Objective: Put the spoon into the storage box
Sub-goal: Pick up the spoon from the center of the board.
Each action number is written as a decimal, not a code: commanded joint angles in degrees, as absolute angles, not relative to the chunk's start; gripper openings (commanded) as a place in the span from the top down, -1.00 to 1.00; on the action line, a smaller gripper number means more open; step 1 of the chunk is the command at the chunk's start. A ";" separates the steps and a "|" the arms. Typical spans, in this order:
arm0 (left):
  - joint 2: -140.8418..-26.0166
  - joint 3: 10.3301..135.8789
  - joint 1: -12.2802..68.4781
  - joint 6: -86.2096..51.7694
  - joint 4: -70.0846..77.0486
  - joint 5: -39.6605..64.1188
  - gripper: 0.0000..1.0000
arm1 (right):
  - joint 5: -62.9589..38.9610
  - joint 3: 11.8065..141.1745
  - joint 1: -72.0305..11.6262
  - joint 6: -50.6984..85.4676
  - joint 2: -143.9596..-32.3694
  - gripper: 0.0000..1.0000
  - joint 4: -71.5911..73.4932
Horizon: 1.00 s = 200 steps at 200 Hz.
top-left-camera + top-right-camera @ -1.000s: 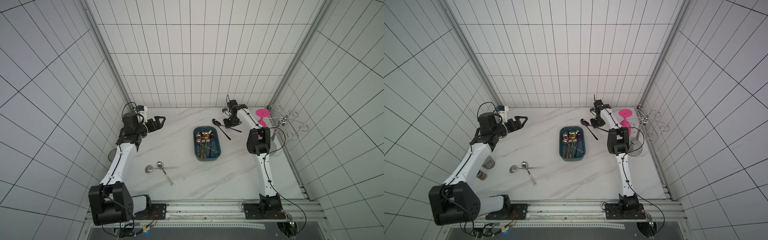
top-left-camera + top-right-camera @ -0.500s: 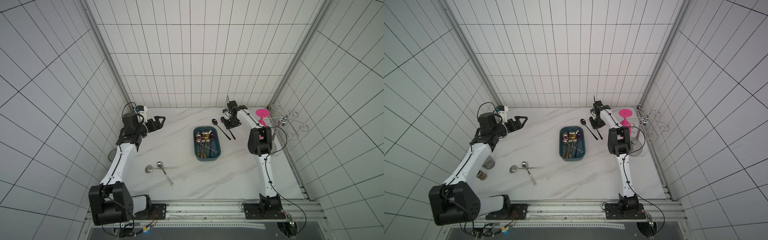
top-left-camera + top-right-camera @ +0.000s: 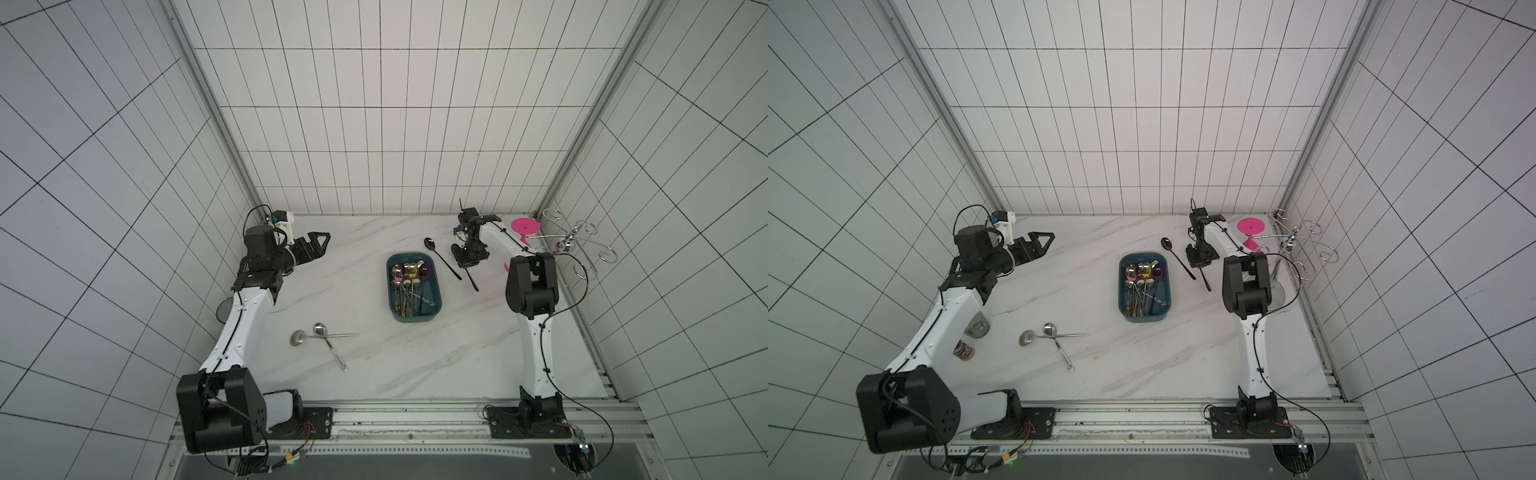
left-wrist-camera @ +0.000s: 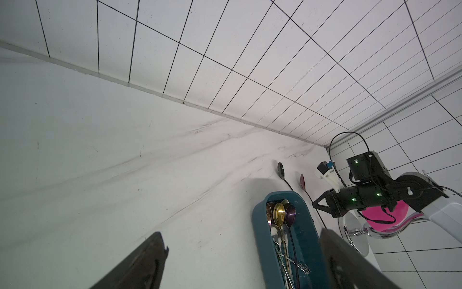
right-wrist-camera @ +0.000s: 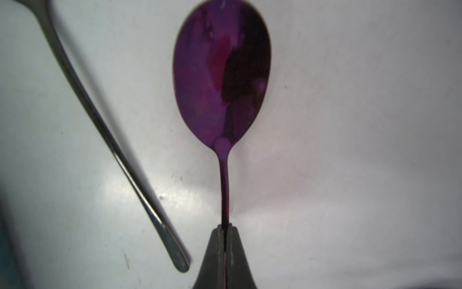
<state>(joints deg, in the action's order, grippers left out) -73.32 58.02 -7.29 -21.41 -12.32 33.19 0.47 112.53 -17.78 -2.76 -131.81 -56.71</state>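
The purple spoon (image 5: 221,75) is low over the white marble table (image 3: 374,374), to the right of the storage box (image 3: 390,299) and clear of it. Whether its bowl still touches the marble cannot be told. The right gripper (image 5: 226,232) has its fingertips pressed together on the thin handle just behind the bowl. In a top view the rest of the handle (image 3: 473,280) sticks out from under the gripper toward the near edge.

A second ago the jaws had not yet come together, and the gripper hung a little farther back. The handle then lay more crosswise, pointing toward the right arm. It now runs almost parallel with the black spoon (image 3: 442,257), which lies just beside it, between it and the box, where it lay before.

The teal box sits mid-table, unmoved, with a bundle of coloured spoons (image 3: 409,272) already inside, bowls toward the back wall.

Farther out, two silver spoons (image 3: 320,334) lie crossed on the marble near the left arm, as earlier. The pink goblet (image 3: 525,226) stands in the far right corner behind the right arm.

The left gripper (image 3: 323,246) hovers at the far left with its fingers spread wide and empty, in the same pose as a second ago.
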 commanded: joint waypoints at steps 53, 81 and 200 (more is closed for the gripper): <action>-72.00 57.14 -8.00 -21.28 -10.73 32.87 -0.95 | -0.59 101.54 -21.82 5.65 -118.02 1.00 -52.36; -71.96 57.13 -8.22 -21.27 -10.64 32.96 -0.95 | -0.44 100.29 -24.74 11.14 -114.52 1.00 -51.68; -71.66 56.95 -8.59 -21.18 -10.49 32.87 -0.95 | -4.04 97.07 -37.10 27.69 -108.46 1.00 -46.59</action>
